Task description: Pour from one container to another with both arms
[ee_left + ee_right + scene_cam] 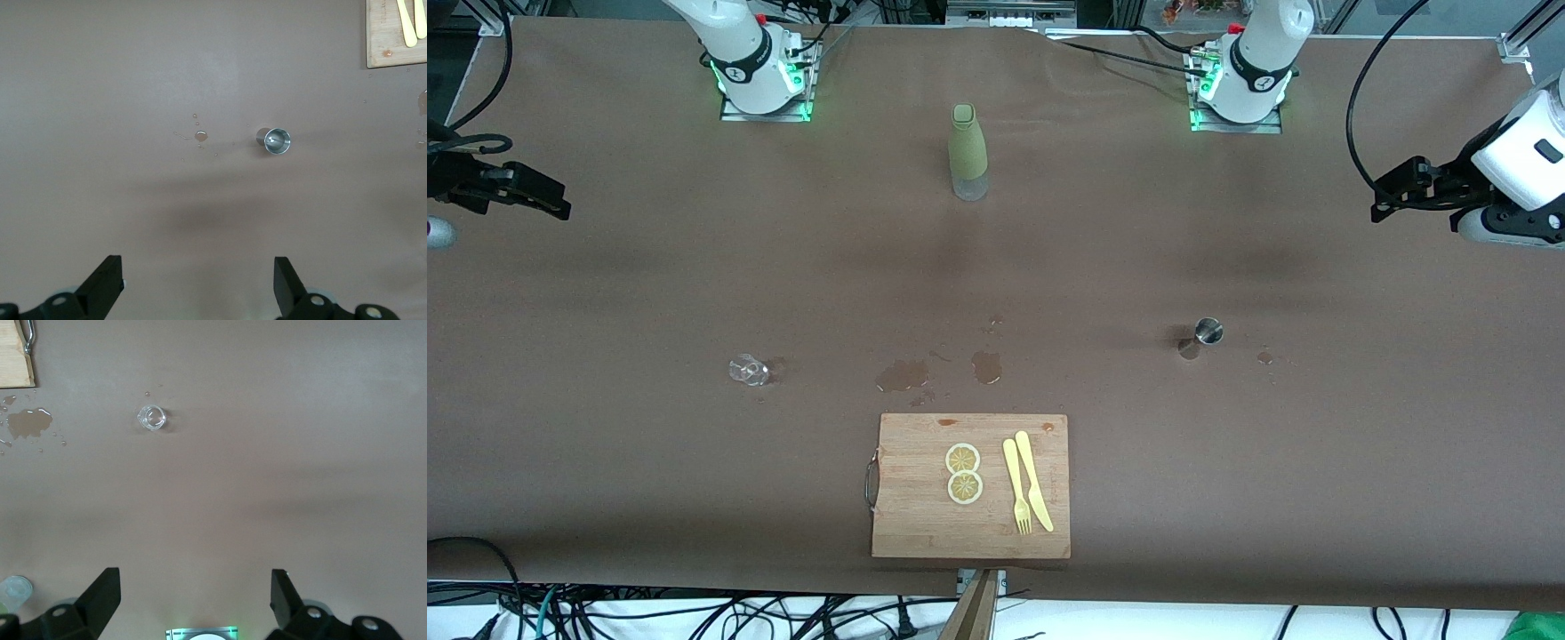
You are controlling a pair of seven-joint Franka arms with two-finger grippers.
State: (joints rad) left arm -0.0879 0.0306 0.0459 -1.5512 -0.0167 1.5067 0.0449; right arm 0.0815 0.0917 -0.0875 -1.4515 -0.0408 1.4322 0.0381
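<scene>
A small steel cup (1208,332) (277,141) stands upright on the brown table toward the left arm's end. A small clear glass (749,370) (152,418) stands toward the right arm's end. A green-sleeved bottle (967,153) stands upright between the two bases. My left gripper (1387,200) (198,280) hangs open and empty over the table's left-arm end, well apart from the steel cup. My right gripper (551,200) (195,597) hangs open and empty over the right-arm end, well apart from the glass.
A wooden cutting board (925,524) lies near the front edge with two lemon slices (963,473), a yellow fork (1016,489) and a yellow knife (1034,482). Wet spill patches (903,375) lie just above the board, and a small drop (1264,357) lies beside the steel cup.
</scene>
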